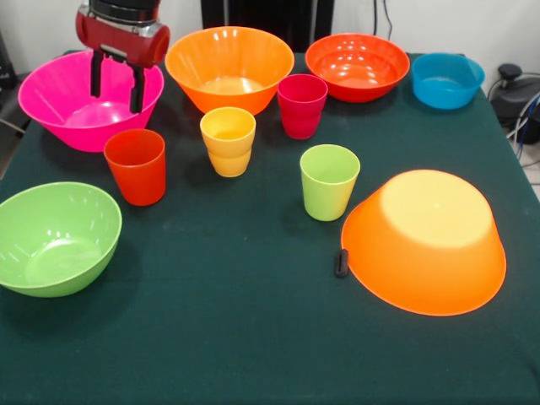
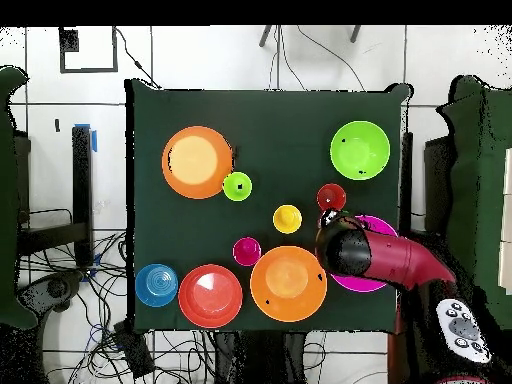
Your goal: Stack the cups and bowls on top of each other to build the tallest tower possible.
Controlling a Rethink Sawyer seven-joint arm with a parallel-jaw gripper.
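Overhead, the arm's red head covers much of the pink bowl (image 2: pixel 372 282) and hides the tool entirely; only the front view shows the tool (image 1: pixel 116 83), its two dark fingers parted and empty above that bowl (image 1: pixel 80 101). The arm is cut off at the front view's top edge. On the green worktop (image 1: pixel 253 337), one orange bowl (image 1: pixel 424 241) lies upside down, a small black object (image 1: pixel 341 262) touching its rim. The other orange bowl (image 1: pixel 229 67), red-orange bowl (image 1: pixel 357 66), blue bowl (image 1: pixel 447 79) and lime bowl (image 1: pixel 53 239) sit upright. The orange-red cup (image 1: pixel 136 166), yellow cup (image 1: pixel 228 141), crimson cup (image 1: pixel 302 105) and lime cup (image 1: pixel 329 181) stand apart, unstacked
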